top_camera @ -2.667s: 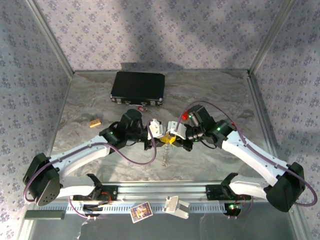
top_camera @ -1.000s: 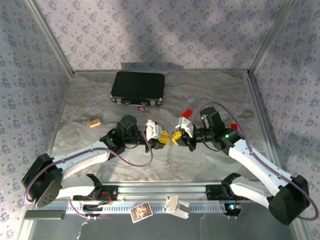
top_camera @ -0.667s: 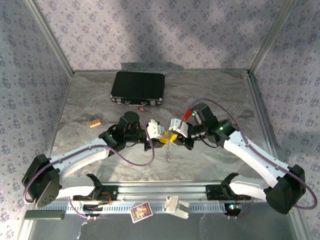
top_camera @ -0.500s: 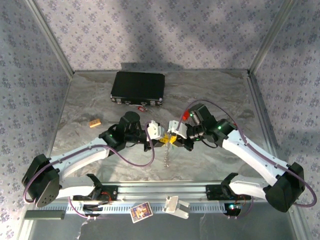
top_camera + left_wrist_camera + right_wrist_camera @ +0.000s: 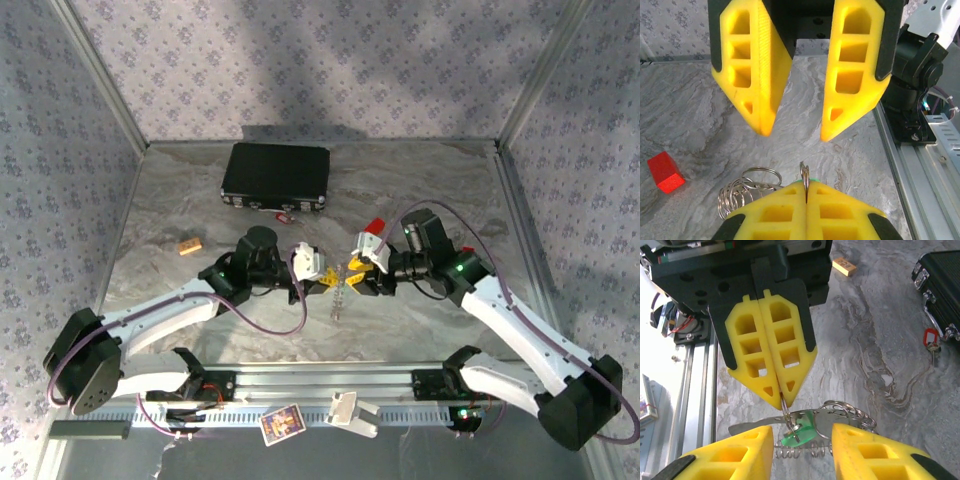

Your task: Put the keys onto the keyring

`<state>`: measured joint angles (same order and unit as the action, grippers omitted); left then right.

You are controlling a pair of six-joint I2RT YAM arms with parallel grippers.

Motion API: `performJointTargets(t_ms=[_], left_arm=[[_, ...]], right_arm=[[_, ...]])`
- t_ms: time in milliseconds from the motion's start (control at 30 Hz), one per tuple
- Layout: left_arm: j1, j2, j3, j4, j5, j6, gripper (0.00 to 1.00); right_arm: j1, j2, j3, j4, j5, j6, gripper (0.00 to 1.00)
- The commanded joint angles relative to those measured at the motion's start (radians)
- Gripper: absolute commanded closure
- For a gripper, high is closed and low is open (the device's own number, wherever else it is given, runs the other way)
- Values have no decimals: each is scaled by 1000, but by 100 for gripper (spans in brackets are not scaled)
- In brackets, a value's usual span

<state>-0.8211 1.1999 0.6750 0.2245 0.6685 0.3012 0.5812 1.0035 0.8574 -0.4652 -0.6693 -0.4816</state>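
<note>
My left gripper (image 5: 322,276) is shut on a thin split ring of the keyring (image 5: 805,176), and the jaws meet on it (image 5: 781,392). The green key (image 5: 802,434) hangs at that ring, just below the left fingertips. More silver rings (image 5: 852,412), a curved metal band (image 5: 752,425) and a coil chain (image 5: 340,298) dangle from it. My right gripper (image 5: 358,267) faces the left one, open, its fingers either side of the green key without touching it (image 5: 802,431). The red key (image 5: 930,337) lies on the table by the black case.
The black case (image 5: 277,175) lies at the back left. A bright red block (image 5: 376,225) sits just behind the right gripper, and a small tan block (image 5: 190,244) lies to the left. The metal rail (image 5: 330,380) runs along the near edge.
The right gripper closed in on the left one, then drew back a little to the right and now stands open. The left gripper has just closed on the ring.
</note>
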Motion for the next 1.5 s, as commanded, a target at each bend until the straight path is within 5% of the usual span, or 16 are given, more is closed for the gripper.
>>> performJointTargets(t_ms=[0, 400, 900, 1333, 1467], left_arm=[[-6, -29, -38, 174, 18, -77, 100], [-5, -43, -92, 262, 2, -139, 100], [-6, -46, -97, 285, -19, -151, 100], [-5, -48, -101, 299, -38, -154, 100], [-5, -46, -98, 293, -45, -152, 100]], right_arm=[[-7, -11, -47, 80, -53, 76, 63], [-10, 6, -85, 111, -42, 80, 70], [-13, 19, -75, 83, -52, 66, 100], [-10, 49, -95, 128, -75, 96, 99], [-20, 2, -117, 142, -42, 111, 66]])
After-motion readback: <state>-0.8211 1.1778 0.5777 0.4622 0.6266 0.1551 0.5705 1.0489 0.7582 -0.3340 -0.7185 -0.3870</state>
